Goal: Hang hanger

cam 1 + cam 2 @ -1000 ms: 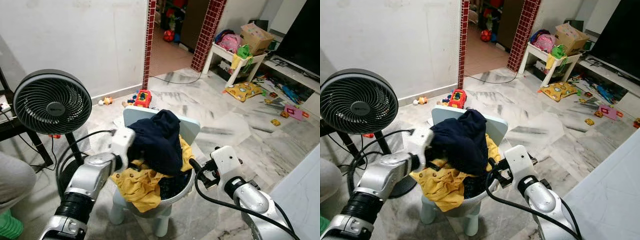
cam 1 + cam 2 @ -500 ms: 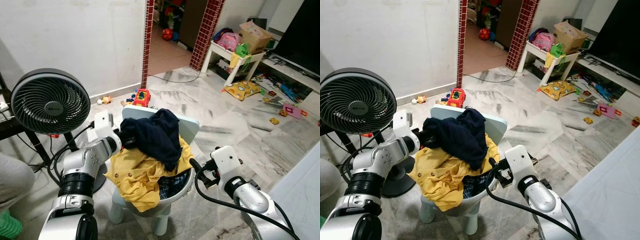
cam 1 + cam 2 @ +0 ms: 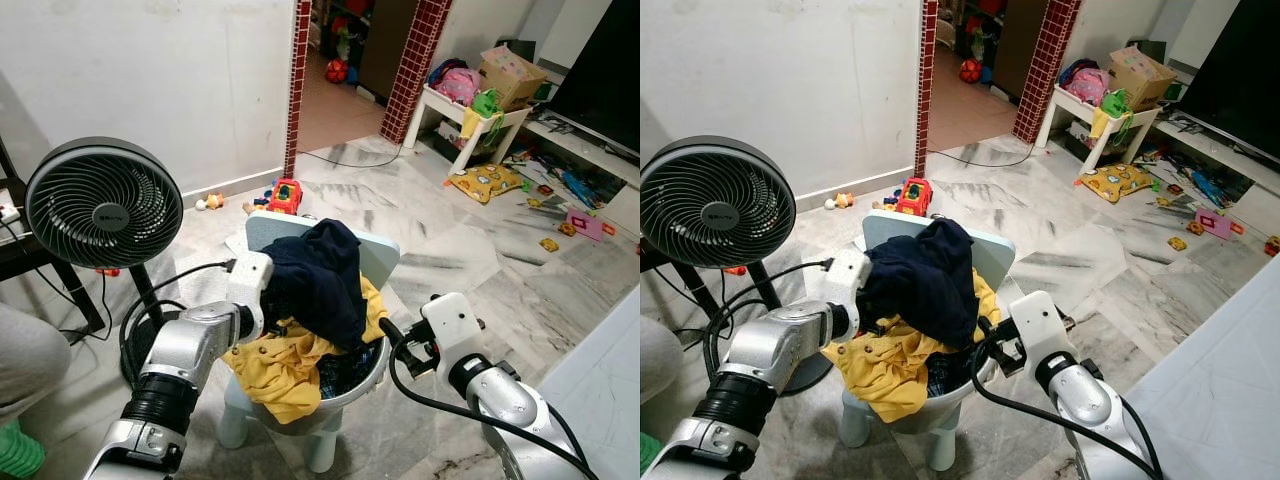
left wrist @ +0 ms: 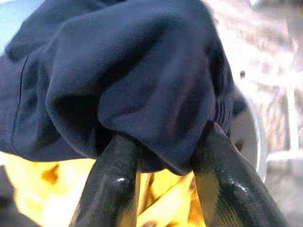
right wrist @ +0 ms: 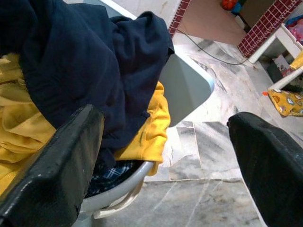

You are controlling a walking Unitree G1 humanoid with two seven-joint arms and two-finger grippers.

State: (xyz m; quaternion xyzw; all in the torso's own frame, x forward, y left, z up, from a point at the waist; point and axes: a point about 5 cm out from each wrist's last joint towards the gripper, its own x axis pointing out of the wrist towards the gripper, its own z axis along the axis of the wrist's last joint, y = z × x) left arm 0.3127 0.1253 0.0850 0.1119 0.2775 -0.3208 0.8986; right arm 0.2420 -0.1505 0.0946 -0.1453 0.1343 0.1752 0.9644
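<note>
No hanger visible, perhaps buried in the laundry | my left gripper (image 4: 161,156) pinches the navy garment (image 3: 320,280) atop the yellow shirt (image 3: 285,365) in the basin (image 3: 365,385) on a stool | right gripper (image 5: 165,156) spread wide beside the basin's rim | hanging not yet begun

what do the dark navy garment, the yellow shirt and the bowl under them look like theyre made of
The dark navy garment looks like matte woven cloth, maybe cotton: soft folds, fine weave where the left tool pinches it. The yellow shirt seems thin, crumpled fabric with buttons. The pale grey bowl looks like smooth moulded plastic with a slight sheen, though coated metal can't be ruled out.
</note>
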